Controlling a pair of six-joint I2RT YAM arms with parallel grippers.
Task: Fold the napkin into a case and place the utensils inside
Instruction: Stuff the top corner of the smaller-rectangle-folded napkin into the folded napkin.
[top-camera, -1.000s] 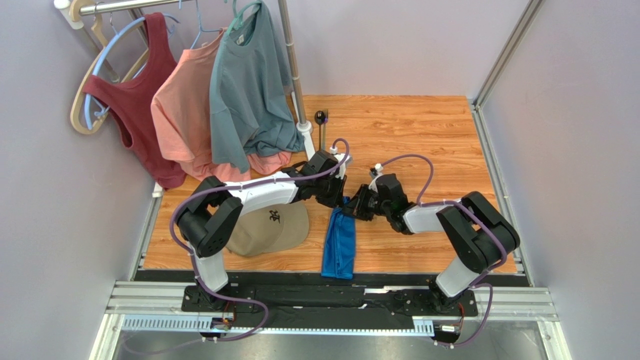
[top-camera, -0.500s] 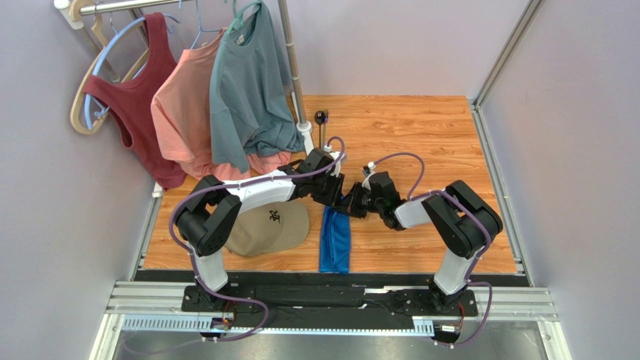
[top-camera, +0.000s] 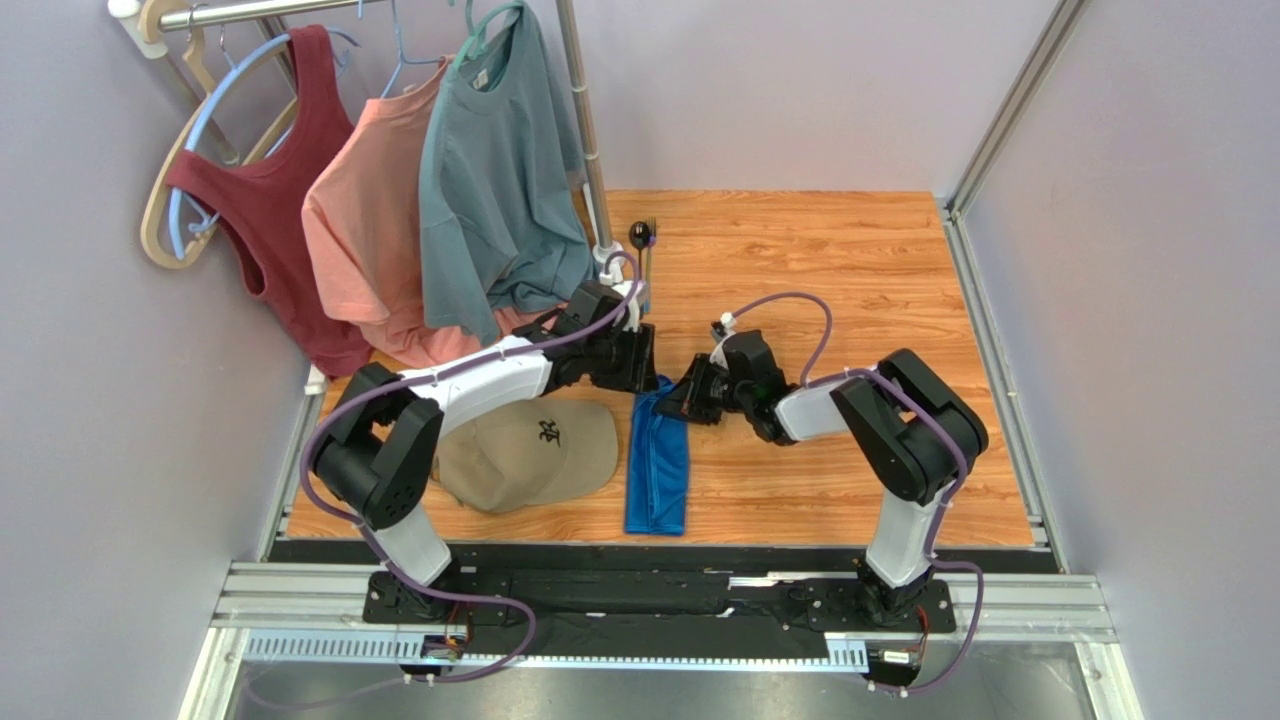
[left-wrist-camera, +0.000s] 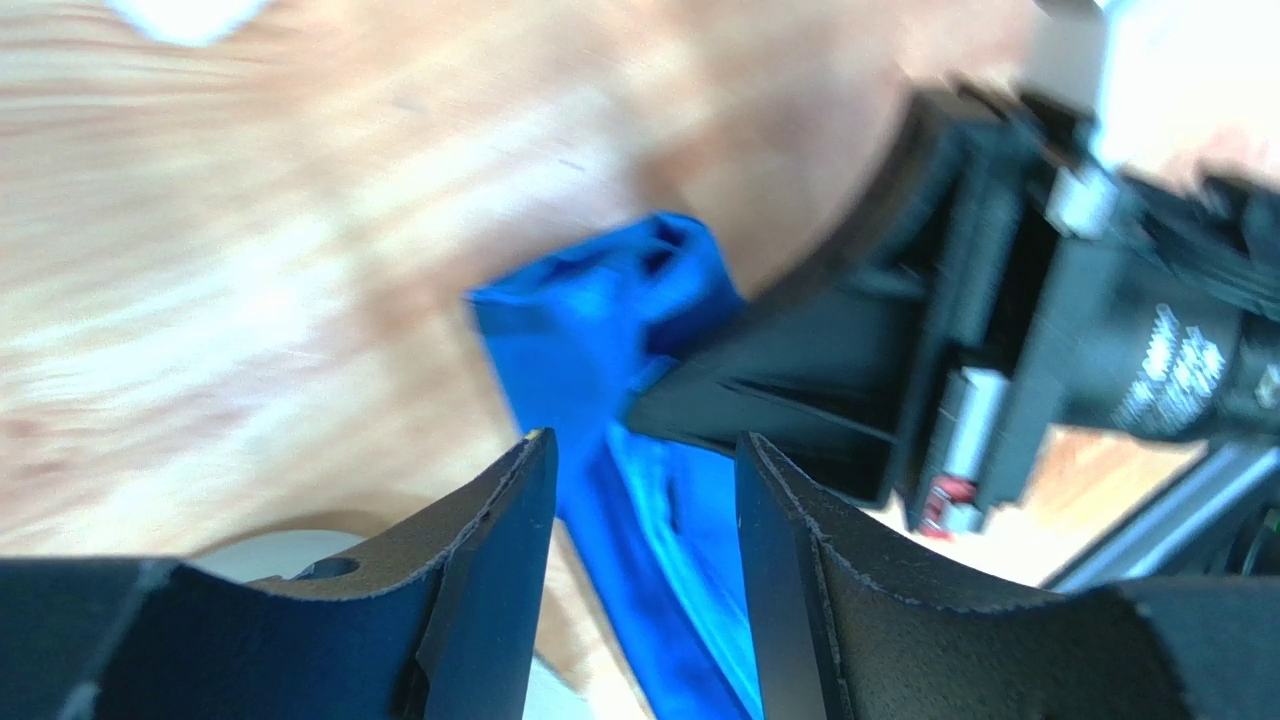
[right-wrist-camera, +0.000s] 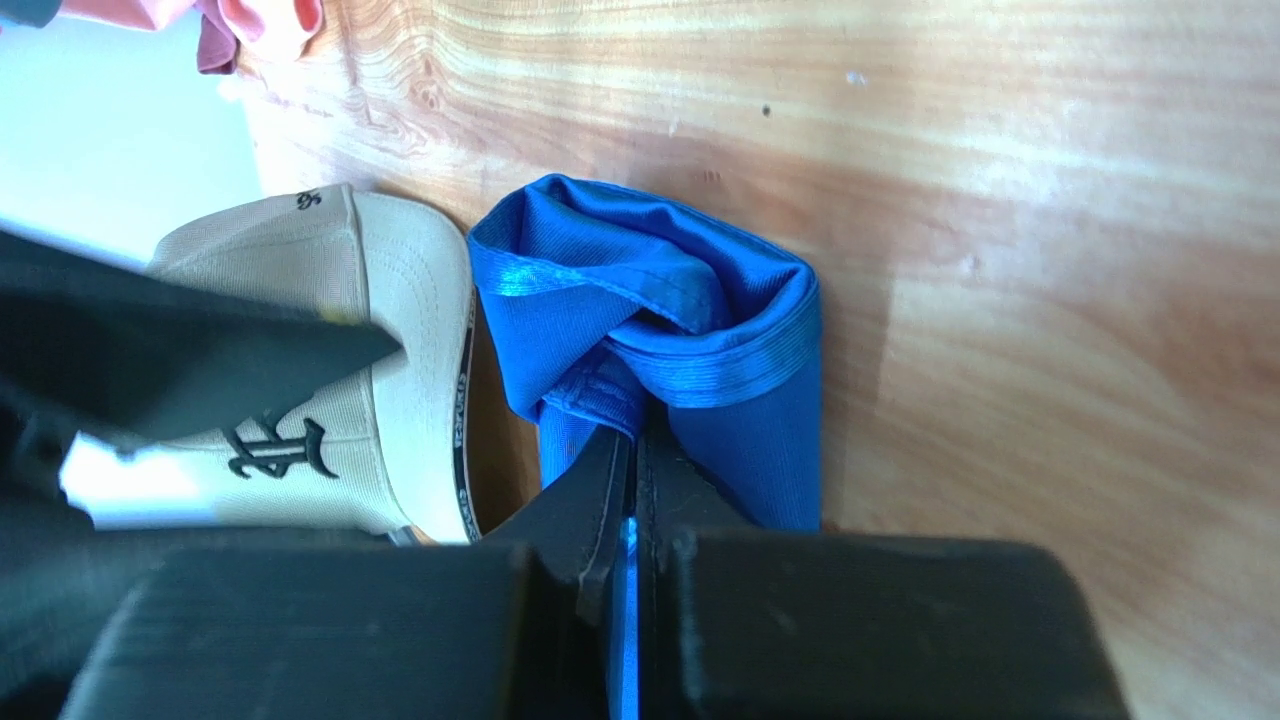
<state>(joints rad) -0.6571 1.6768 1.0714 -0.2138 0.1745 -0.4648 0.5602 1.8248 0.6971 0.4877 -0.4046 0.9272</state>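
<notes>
From above, the napkin (top-camera: 658, 473) lies on the tabletop (top-camera: 842, 255) as a long, narrow blue strip. It sits just right of the tan cap (top-camera: 526, 450) and runs from the two hands toward the near edge. The right hand (top-camera: 685, 402) is at its far end, and the left hand (top-camera: 639, 363) is close beside it. A sideways pull by the right hand could skew the strip or drag it onto the cap. A dark spoon (top-camera: 643, 236) lies well apart near the rack's foot. I cannot find the fork.

In the left wrist view, which is blurred, the left hand (left-wrist-camera: 643, 450) is released: its fingers are apart with nothing between them. Beyond them is the napkin's bunched end (left-wrist-camera: 601, 330), with the right hand's tip (left-wrist-camera: 706, 405) on it. The hands are so close that they could knock together, or a left finger could snag the fold.

In the right wrist view, the right hand (right-wrist-camera: 631, 450) is clenched on a thin edge of the napkin (right-wrist-camera: 661, 315). This end is rumpled and rolled over in a loop with a glossy hem, so it is no flat open mouth. If only one layer is pinched, lifting could undo the fold. Letting go could make the loop slump shut before the utensils go in.
</notes>
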